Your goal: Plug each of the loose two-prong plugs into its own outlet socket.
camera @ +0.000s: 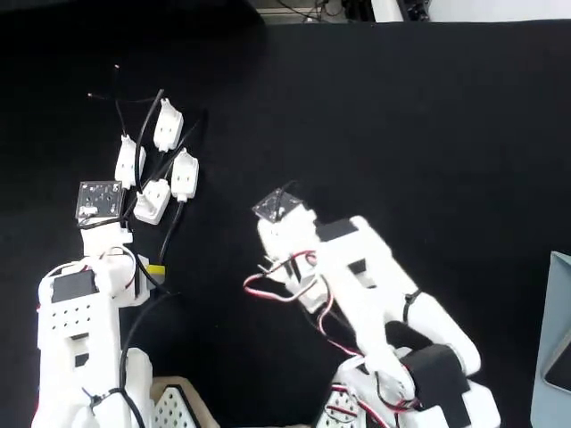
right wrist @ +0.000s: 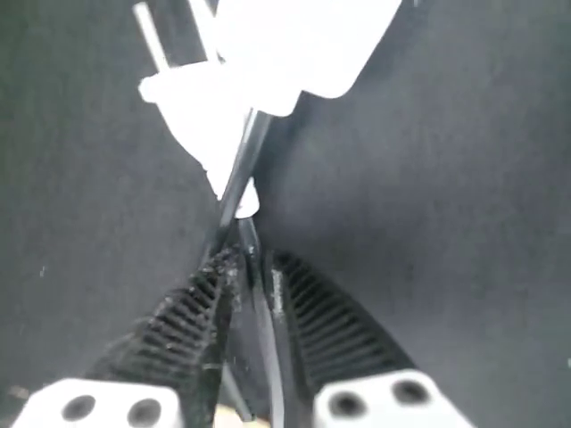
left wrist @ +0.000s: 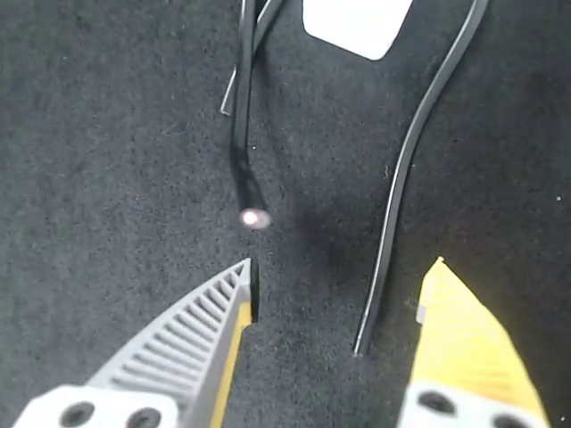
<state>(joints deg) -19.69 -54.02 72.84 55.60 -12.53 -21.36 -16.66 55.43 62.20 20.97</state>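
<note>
Several white plug and socket pieces with black cords lie in a cluster at the table's far left. My left arm stands just in front of them. Its gripper is open over the black cloth, and a thin black cord runs between the grey and yellow fingers. A second cord's bare end lies just beyond the grey fingertip. My right arm is at the table's middle. Its gripper is shut on the black cord of a white two-prong plug, which lies against another white body.
The table is covered in black cloth, open to the right and far side. A grey-blue box stands at the right edge. A white piece lies beyond my left gripper.
</note>
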